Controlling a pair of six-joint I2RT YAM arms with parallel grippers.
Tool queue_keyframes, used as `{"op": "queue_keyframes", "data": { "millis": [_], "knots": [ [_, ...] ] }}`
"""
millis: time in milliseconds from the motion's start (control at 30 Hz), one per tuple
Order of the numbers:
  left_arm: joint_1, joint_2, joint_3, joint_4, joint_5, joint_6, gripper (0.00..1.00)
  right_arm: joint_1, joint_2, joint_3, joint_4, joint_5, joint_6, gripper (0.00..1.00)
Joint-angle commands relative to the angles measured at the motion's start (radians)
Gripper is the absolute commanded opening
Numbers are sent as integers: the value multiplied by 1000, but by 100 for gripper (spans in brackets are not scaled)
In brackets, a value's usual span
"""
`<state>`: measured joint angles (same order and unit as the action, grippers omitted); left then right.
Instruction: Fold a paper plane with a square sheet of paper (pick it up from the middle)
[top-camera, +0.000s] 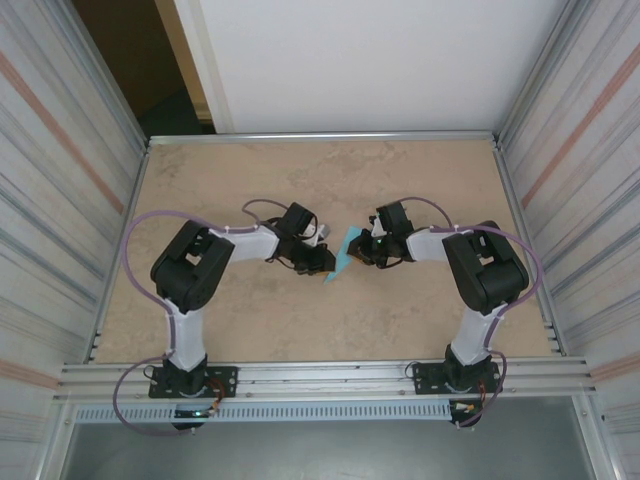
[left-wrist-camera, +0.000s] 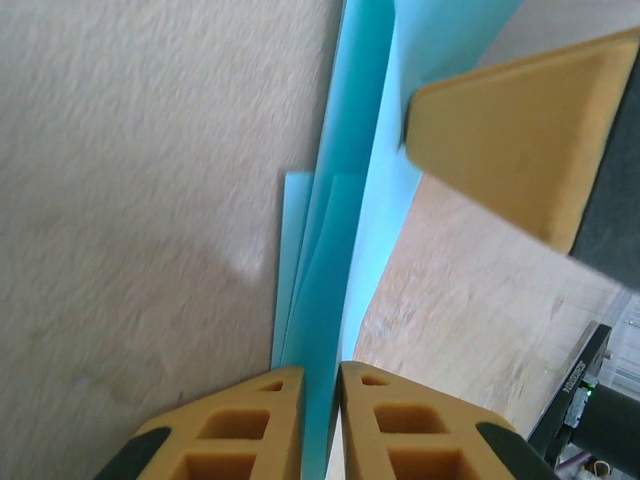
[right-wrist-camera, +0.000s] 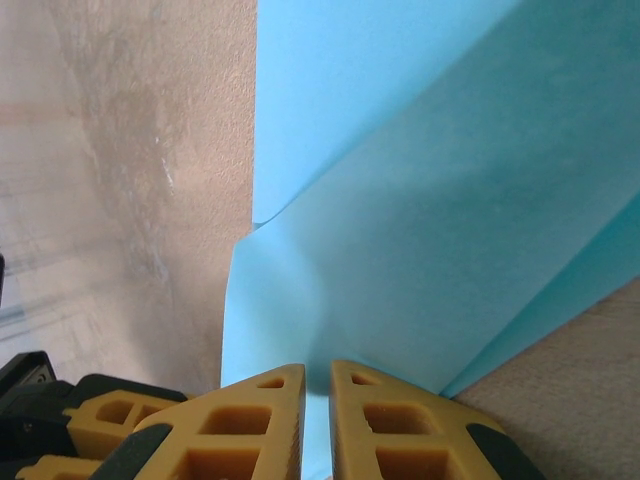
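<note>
Item: sheet of paper, light blue, part-folded, standing edge-up between the two claws.
Left gripper: slightly open around the layered edge, with creases running straight ahead from its tips.
Right gripper: slightly open at the broad panel spreading ahead of it, probably bracing the sheet so a fold can be set.

Here's the mottled beige, stone-look tabletop, edged by a silver metal rim. A folded light-blue paper sheet hangs over its middle; I can't tell whether its lower tip touches the surface.
</note>
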<state>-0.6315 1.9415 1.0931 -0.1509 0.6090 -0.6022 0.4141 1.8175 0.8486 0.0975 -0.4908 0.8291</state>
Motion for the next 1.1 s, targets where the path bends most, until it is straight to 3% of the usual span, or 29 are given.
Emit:
{"op": "queue_keyframes", "data": {
  "millis": [0, 133, 333, 400, 533, 767, 1067],
  "knots": [
    [10, -84, -20, -75, -12, 23, 19, -7, 37, 7, -71, 48, -1, 14],
    [10, -143, -15, -107, -56, 39, 28, -6, 44, 15, -79, 46, -1, 14],
    [15, -198, -4, -193, -204, 90, 30, -3, 48, 23, -91, 52, -5, 14],
    [15, -219, -8, -118, -162, 86, 30, 0, 49, 24, -96, 52, -8, 14],
    [4, -164, 14, 10, -34, 32, 19, -1, 53, 26, -102, 52, -11, 14],
    [-9, -10, 122, -27, 21, 34, 12, -1, 55, 32, -117, 54, -13, 14],
    [-30, 43, 154, -98, 10, 61, 10, -1, 61, 36, -125, 55, -13, 14]
  ]
}}
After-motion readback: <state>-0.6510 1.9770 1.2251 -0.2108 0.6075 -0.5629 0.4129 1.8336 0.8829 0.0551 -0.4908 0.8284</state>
